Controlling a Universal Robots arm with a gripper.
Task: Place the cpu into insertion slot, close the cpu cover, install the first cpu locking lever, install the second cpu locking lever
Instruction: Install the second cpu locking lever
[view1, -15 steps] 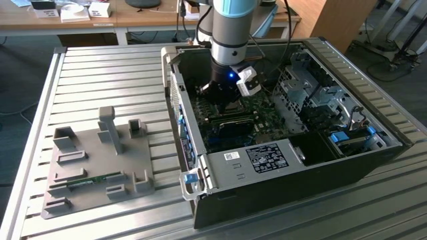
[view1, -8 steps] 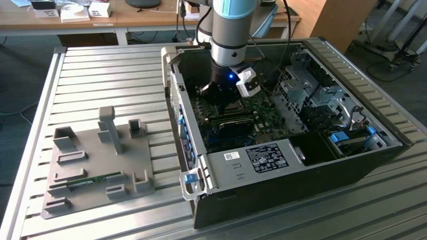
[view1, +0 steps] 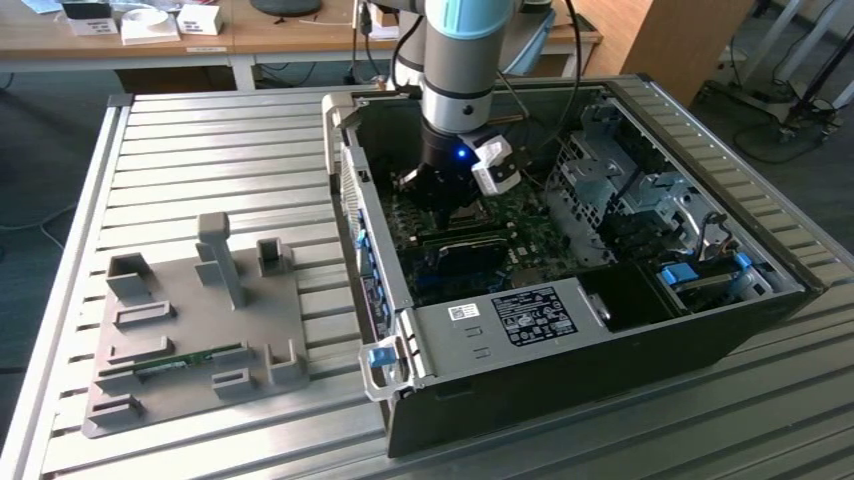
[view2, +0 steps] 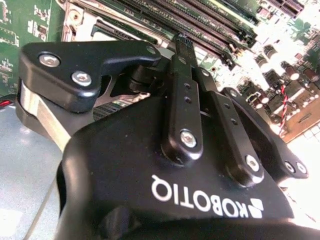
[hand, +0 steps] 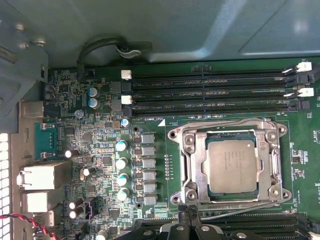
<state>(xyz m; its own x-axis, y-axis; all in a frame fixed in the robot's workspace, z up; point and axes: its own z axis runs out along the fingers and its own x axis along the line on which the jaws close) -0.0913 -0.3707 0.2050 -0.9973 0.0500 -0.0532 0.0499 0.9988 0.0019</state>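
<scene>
In the first wrist view the cpu (hand: 232, 165), a silver-grey square, lies flat in the insertion slot (hand: 176, 135) on the green board. The cpu cover (hand: 198, 162), a silver frame, lies down around the chip, which shows through its window. Thin wire levers run along two opposite sides of the socket (hand: 225, 121) (hand: 245, 206). My gripper (hand: 188, 217) is shut, its black fingertips pressed together just at the socket's edge beside one corner, with nothing visible between them. The second wrist view has the shut fingers (view2: 181, 60) over the long black memory slots (view2: 210, 25). In the exterior view the gripper (view1: 451, 205) reaches down inside the open computer case (view1: 561, 330).
Rows of capacitors (hand: 121, 162) and rear port blocks (hand: 42, 177) sit beside the socket. The case walls (view1: 350, 200) and drive cage (view1: 627, 190) hem the arm in. A grey fixture plate (view1: 187, 320) holding a green memory stick (view1: 174, 362) lies on the slatted table at the exterior view's left.
</scene>
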